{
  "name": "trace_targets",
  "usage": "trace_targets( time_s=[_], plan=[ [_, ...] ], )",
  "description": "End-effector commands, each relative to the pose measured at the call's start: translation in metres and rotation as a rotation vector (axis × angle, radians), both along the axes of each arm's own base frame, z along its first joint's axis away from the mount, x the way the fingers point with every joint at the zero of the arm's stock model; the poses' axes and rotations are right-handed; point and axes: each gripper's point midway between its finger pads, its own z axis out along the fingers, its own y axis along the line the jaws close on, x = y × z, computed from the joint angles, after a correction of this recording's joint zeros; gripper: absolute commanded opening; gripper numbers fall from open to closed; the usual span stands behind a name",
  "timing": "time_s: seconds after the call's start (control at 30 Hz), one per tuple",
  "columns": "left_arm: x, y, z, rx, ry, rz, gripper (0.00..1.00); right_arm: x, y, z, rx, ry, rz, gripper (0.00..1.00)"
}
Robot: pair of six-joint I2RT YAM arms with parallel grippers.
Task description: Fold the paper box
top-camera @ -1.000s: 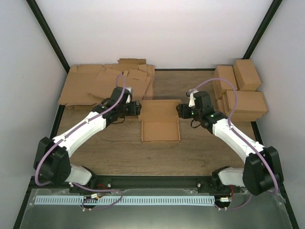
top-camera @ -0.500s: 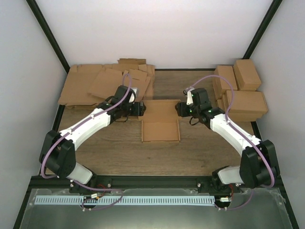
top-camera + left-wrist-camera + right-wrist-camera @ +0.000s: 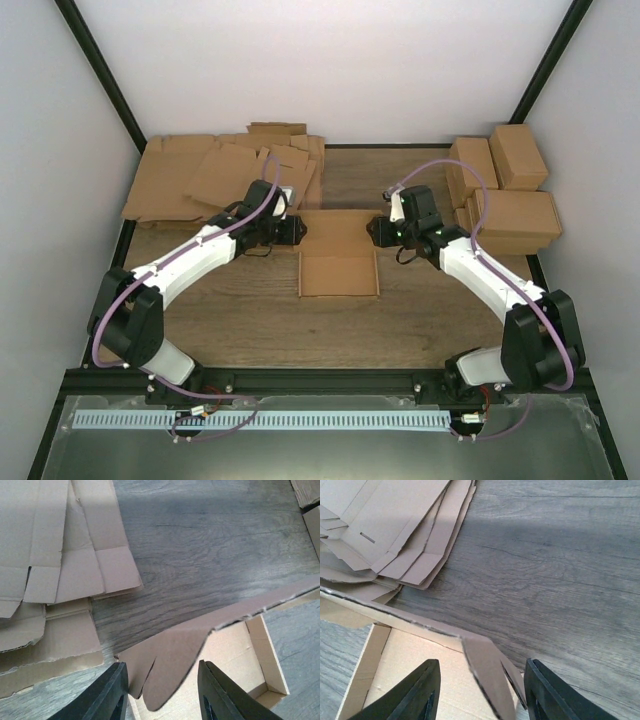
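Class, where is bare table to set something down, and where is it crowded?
Free: wooden table's near strip between the brown cardboard box and the arm bases; the far middle between the flat cardboard heap and stacked closed boxes. Crowded: beside the box, around left gripper and right gripper.

- The left arm (image 3: 190, 260) stretches forward and inward from its base, wrist low and turned rightward.
- The left gripper (image 3: 293, 230) points toward the centre, jaws parted.
- The right arm (image 3: 480, 275) mirrors it, wrist turned leftward.
- The right gripper (image 3: 378, 228) faces its partner, jaws likewise parted.
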Motion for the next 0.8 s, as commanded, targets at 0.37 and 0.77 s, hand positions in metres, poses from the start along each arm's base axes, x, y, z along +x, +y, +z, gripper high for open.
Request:
trace_targets(
  time_s=[0.37,0.77],
  plan=[
    [-0.021,-0.028,0.008,-0.114,0.016,-0.058,0.37,-0.012,0.029,0.011,0.108,0.026,0.028,0.47],
    [-0.026,-0.018,0.002,-0.056,0.000,-0.005,0.27,-0.017,0.026,0.015,0.121,0.005,0.007,0.42]
  ],
)
